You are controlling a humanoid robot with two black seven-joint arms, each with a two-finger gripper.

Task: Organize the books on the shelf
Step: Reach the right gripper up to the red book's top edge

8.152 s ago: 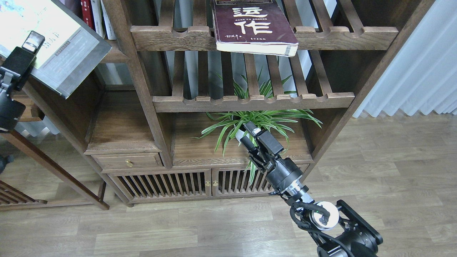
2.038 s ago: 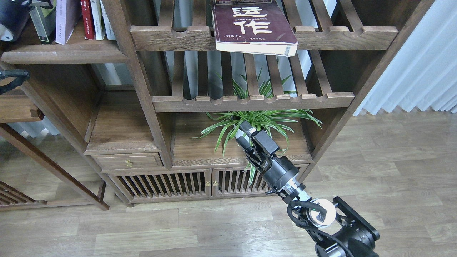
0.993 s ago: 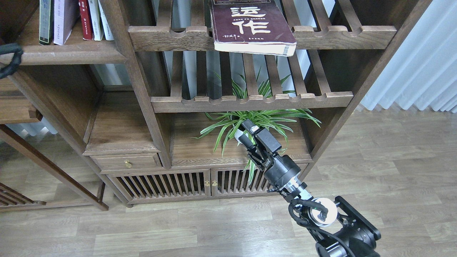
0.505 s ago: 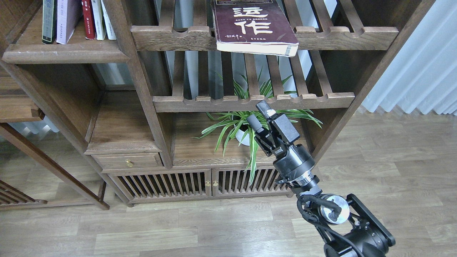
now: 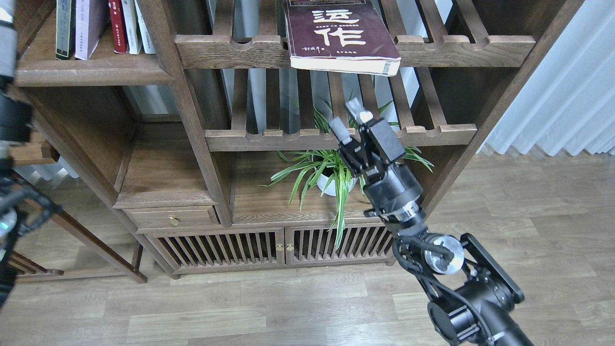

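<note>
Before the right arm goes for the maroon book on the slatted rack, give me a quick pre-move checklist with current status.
1. Right gripper open and empty: ok.
2. Maroon book reachable, its front edge overhanging the rack rail: ok.
3. Fingers below the book, not touching it: ok.
4. Plant clear of the gripper's path upward: ok.
5. Free space on the shelf left of the standing books: ok.
6. Left gripper state: cannot tell, out of view.
</note>
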